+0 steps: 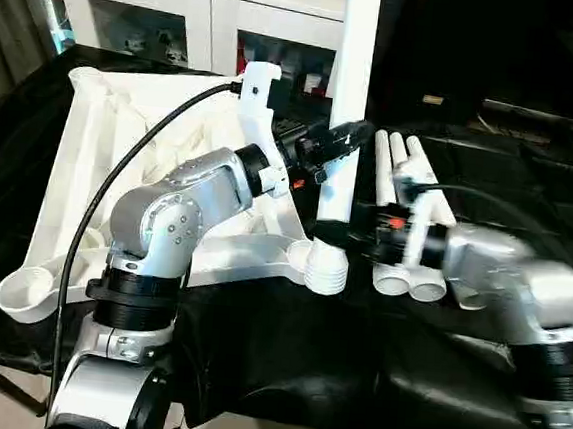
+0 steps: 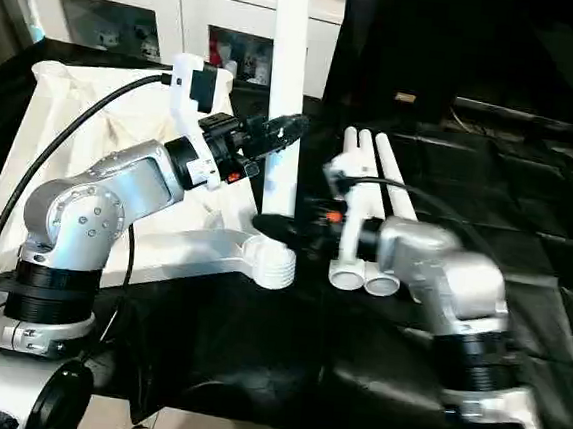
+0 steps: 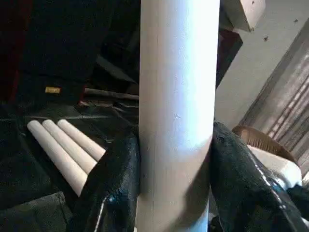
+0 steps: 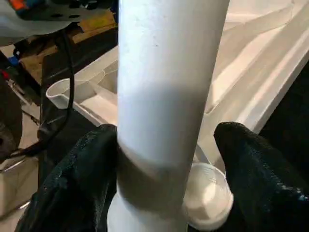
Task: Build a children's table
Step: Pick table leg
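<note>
Keep left tool (image 1: 345, 137) clamped on upright leg (image 1: 352, 90), hold it still beside corner socket (image 1: 326, 266), with right tool (image 2: 277, 228), fingers apart, around its lower end.

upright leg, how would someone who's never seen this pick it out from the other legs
Find the white table top lying ribbed side up on the black cloth. At its near corner socket, one white tube leg stands upright, gripped by the left gripper. The three other legs lie flat together beside it.
</note>
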